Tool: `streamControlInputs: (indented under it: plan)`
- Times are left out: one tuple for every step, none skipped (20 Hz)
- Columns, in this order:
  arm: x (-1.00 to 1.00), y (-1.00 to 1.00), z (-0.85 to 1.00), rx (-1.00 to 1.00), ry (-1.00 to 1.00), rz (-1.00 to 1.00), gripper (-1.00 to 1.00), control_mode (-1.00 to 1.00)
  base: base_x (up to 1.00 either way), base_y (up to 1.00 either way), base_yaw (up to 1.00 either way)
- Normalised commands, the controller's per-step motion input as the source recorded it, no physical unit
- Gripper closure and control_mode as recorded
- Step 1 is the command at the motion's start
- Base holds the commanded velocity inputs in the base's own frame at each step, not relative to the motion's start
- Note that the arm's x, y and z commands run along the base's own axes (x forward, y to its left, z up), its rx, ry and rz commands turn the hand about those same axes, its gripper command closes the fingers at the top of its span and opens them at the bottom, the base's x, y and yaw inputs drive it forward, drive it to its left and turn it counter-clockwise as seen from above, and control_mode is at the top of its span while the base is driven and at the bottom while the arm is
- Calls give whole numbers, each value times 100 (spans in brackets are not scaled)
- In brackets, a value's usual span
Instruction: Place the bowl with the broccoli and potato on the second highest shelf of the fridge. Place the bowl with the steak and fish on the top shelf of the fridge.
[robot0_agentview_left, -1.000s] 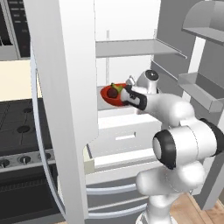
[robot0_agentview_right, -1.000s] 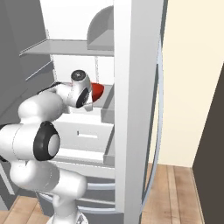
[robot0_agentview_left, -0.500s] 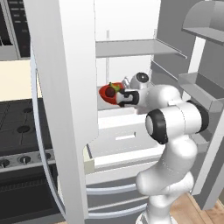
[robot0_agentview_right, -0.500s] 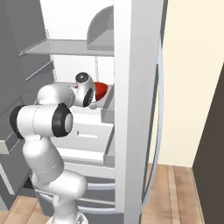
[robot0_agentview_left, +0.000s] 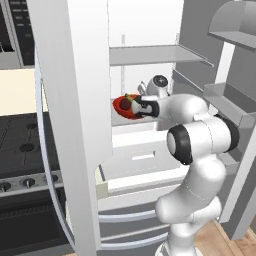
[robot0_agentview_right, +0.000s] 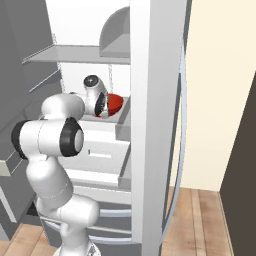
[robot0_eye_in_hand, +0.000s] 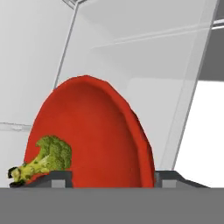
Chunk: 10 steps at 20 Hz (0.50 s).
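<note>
A red bowl (robot0_agentview_left: 123, 105) (robot0_agentview_right: 115, 103) hangs tilted inside the open fridge, below the upper shelf (robot0_agentview_left: 150, 54). My gripper (robot0_agentview_left: 138, 107) (robot0_agentview_right: 103, 106) is wide open around its side. In the hand view the red bowl (robot0_eye_in_hand: 96, 135) stands on edge between my fingertips (robot0_eye_in_hand: 61, 176), with a piece of broccoli (robot0_eye_in_hand: 48, 155) at its lower left. The potato shows as a dark round thing in the bowl in the left view. The bowl with steak and fish is out of view.
The fridge's white drawer (robot0_agentview_left: 140, 156) (robot0_agentview_right: 100, 152) juts out under the bowl. The left door (robot0_agentview_left: 75, 125) stands open close beside the arm. Grey door bins (robot0_agentview_left: 227, 100) are on the right. A dark stove (robot0_agentview_left: 25, 155) lies to the left.
The arm's elbow has risen and folded in toward the fridge. The bowl has stayed at nearly the same spot in the gripper.
</note>
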Motion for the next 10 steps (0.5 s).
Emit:
streamControlInputs:
  plan:
    - [-49, 0, 76, 0, 0, 0, -100, -100, 0, 0, 0]
    - [-69, 0, 73, 0, 0, 0, -100, -100, 0, 0, 0]
    - [-84, 0, 69, 0, 0, 0, -100, -100, 0, 0, 0]
    - [-100, 0, 59, 0, 0, 0, -100, -100, 0, 0, 0]
    - [-100, 0, 47, 0, 0, 0, -100, -100, 0, 0, 0]
    - [-100, 0, 30, 0, 0, 0, -100, -100, 0, 0, 0]
    - [-100, 0, 26, 0, 0, 0, -100, -100, 0, 0, 0]
    - [-100, 0, 20, 0, 0, 0, -100, -100, 0, 0, 0]
    - [-100, 0, 16, 0, 0, 0, -100, -100, 0, 0, 0]
    - [-100, 0, 12, 0, 0, 0, -100, -100, 0, 0, 0]
